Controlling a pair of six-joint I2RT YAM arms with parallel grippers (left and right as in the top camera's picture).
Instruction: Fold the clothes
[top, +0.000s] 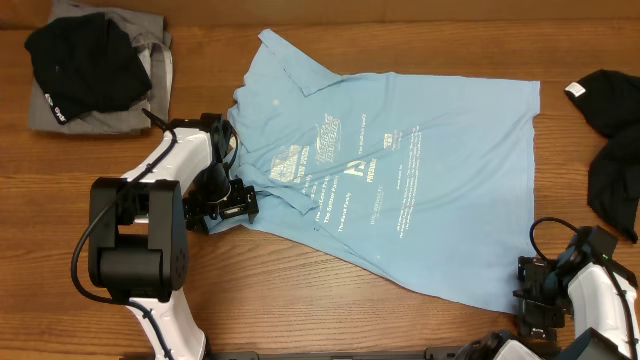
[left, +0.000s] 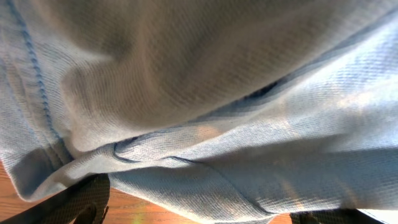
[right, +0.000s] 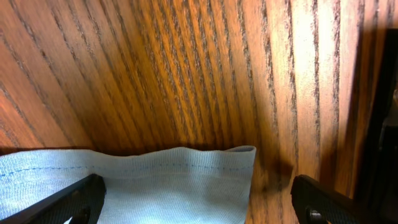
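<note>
Nearest, the right end effector (right: 199, 208) sits low over the wooden surface (right: 186, 74). Its two dark fingers (right: 68, 199) are spread wide and grip nothing. A hemmed corner of the light-blue T-shirt (right: 155, 180) lies flat on the wood between them. Past that corner there is only bare wood grain.

Further in and to the other side, the left end effector (top: 245, 203) is pressed against the shirt's side edge, where a folded flap and sleeve bunch up. Its wrist camera sees almost nothing but blue cloth, creased and stitched, heaped over the gap. Its fingers show only at the lower corners of that view, set well apart, so it is open rather than clamped on the cloth.

The shirt lies spread across the middle of the surface between the two end effectors, pale lettering facing up.

Beyond the left end effector, at the far corner, a black garment (top: 80, 60) is heaped on a folded grey garment (top: 135, 112), apart from the shirt. Beyond the right end effector, at the surface's edge, lies a second black garment (top: 615, 160) with a small white label, just clear of the shirt.
</note>
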